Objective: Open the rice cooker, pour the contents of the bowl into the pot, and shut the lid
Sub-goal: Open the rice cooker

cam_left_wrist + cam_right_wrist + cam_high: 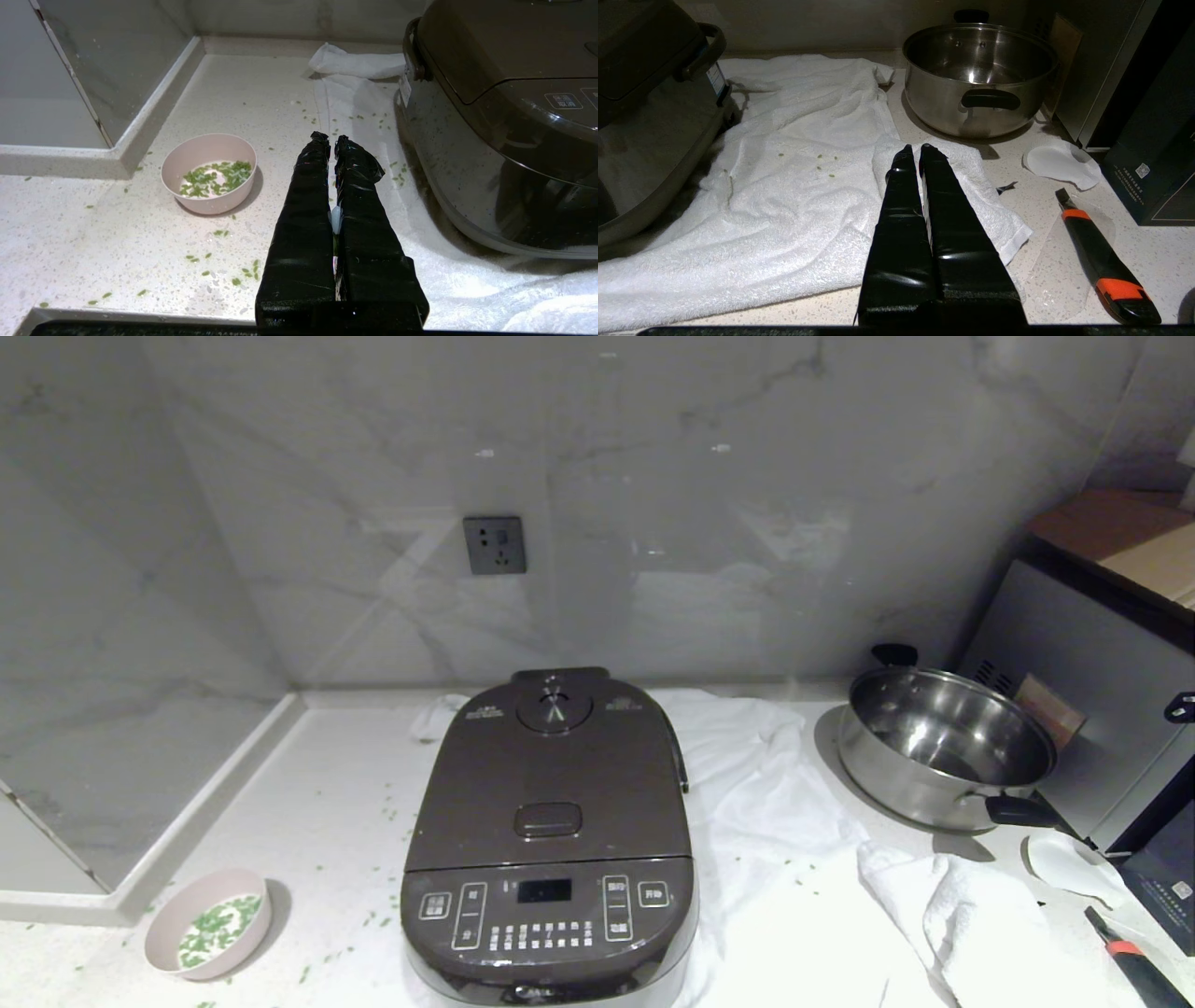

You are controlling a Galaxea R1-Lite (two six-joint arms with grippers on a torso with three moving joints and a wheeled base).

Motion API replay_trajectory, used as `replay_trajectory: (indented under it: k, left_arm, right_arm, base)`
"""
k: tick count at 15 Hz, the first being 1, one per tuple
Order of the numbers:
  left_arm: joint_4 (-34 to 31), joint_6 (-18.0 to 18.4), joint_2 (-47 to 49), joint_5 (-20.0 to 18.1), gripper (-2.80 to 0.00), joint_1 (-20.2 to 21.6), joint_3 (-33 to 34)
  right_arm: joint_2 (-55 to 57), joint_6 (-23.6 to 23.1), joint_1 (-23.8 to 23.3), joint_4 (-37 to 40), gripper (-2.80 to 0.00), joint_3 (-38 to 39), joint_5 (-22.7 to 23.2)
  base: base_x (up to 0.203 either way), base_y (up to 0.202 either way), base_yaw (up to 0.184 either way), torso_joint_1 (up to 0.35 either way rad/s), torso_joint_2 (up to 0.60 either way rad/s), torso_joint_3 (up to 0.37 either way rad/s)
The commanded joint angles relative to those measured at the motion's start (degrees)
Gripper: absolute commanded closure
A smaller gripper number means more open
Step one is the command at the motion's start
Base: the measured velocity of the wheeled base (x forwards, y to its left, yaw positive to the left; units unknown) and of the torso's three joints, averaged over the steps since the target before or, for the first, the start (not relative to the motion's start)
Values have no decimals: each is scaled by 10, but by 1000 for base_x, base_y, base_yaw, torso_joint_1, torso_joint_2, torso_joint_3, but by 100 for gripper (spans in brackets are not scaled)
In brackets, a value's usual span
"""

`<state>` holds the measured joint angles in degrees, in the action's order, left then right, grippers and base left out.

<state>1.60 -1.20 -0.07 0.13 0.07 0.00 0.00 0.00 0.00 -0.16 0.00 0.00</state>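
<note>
Both the left gripper [331, 138] and the right gripper [920, 150] hover high over the speckled white desk [345, 803] with black fingers pressed together, empty. The small pale pink bowl [207, 924] of green grains [219, 926] sits at the near left. The large dark brown-grey rice cooker [551, 840] stands mid-desk on a white towel [775, 803], its lid [551, 775] shut.

A pale speckled countertop [336, 803] meets glossy grey-veined marble walls [747, 504] in a corner toward ten o'clock, a grey wall socket [495, 544] sits at twelve, and a wood-topped cabinet [1111, 532] stands at two o'clock, under soft reflected light
</note>
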Motion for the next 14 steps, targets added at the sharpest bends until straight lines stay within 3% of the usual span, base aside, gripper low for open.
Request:
replay_trajectory:
  k: [1, 14]
  left_arm:
    - [1, 0, 0, 0, 0, -1, 3]
    - [0, 0, 0, 0, 0, -1, 2]
  right_arm:
    - [1, 0, 0, 0, 0, 1, 0]
    - [0, -6, -1, 3, 0, -1, -3]
  base:
    - [0, 0, 0, 0, 0, 0]
    - [0, 0, 0, 0, 0, 0]
